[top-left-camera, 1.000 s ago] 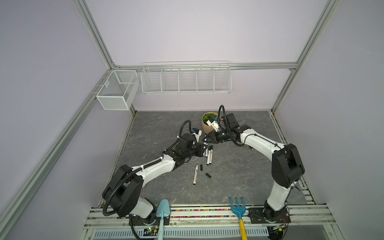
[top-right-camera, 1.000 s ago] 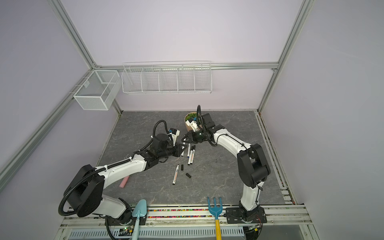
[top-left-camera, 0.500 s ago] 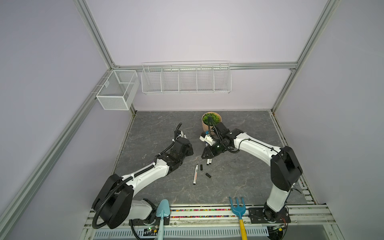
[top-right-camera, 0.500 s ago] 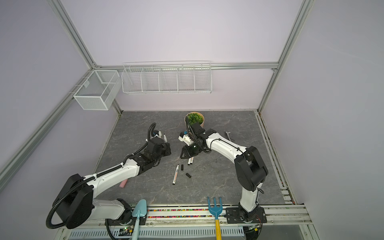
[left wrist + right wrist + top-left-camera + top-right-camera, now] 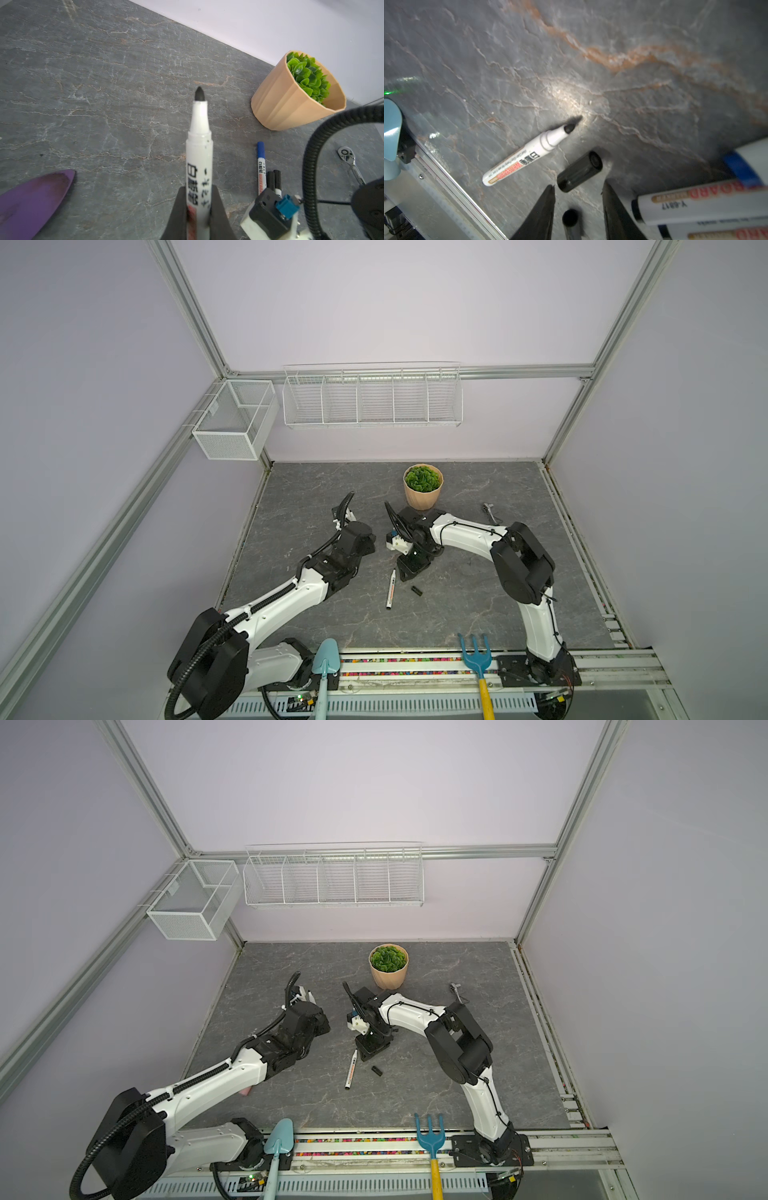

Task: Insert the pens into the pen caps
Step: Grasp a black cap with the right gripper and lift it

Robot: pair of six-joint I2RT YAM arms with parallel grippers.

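Grey, veined stone-look table (image 5: 478,614). Near its back edge, upright, a tan ribbed pot of green leaves (image 5: 423,491). To the right of the pot and apart from it, flat on the table, a small metal ratchet (image 5: 490,512). On the back wall, a white wire rack (image 5: 372,396) in five bays; on the left wall, a white mesh box (image 5: 232,420). At the front rail, well apart, a pale blue trowel (image 5: 325,662) and a blue hand rake (image 5: 475,655) with a yellow handle. In the left wrist view, a purple blade-like shape (image 5: 31,199), blurred.

We stretch our left arm (image 5: 286,601) forward, left claw (image 5: 198,192) clamped on a pen (image 5: 199,135); our right arm (image 5: 469,535) bends inward, right claw (image 5: 578,185) pointing down, jaws apart.
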